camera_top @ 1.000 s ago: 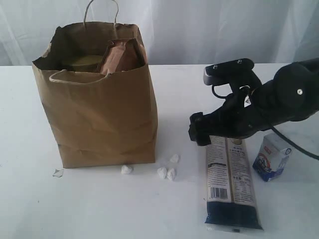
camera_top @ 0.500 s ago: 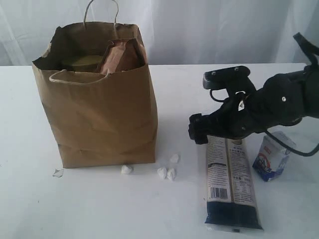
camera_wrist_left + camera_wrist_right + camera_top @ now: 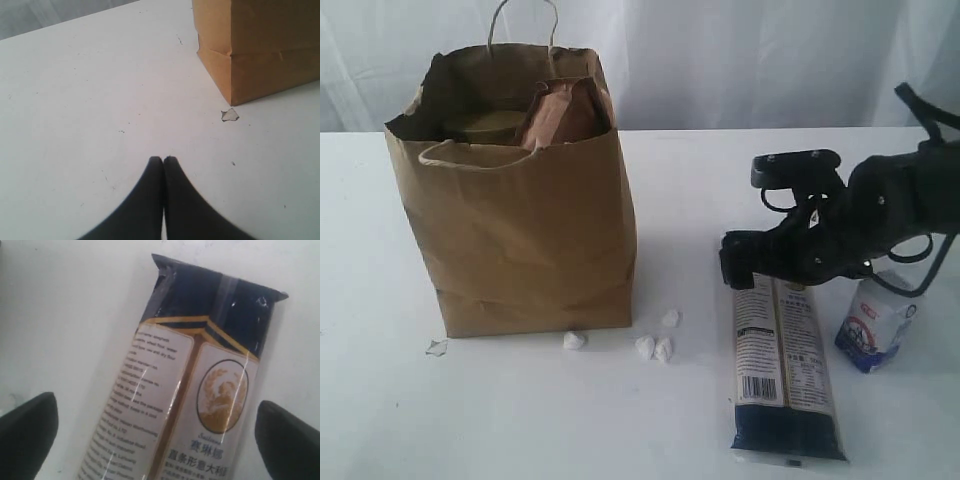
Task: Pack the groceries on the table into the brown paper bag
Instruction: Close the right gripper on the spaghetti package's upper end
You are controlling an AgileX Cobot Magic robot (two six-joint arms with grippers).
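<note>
Your right end effector (image 3: 157,434) hangs wide open and empty over the long dark-blue packet (image 3: 785,370); lower, straddle its width, then close.

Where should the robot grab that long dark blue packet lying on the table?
Across its narrow width, coming straight down from above. The long dark-blue packet lies flat on the table, so only its two long edges are free to pinch. The right gripper hangs open over one end of it, with a finger outside each long edge, so that end looks like the easiest place.
</note>
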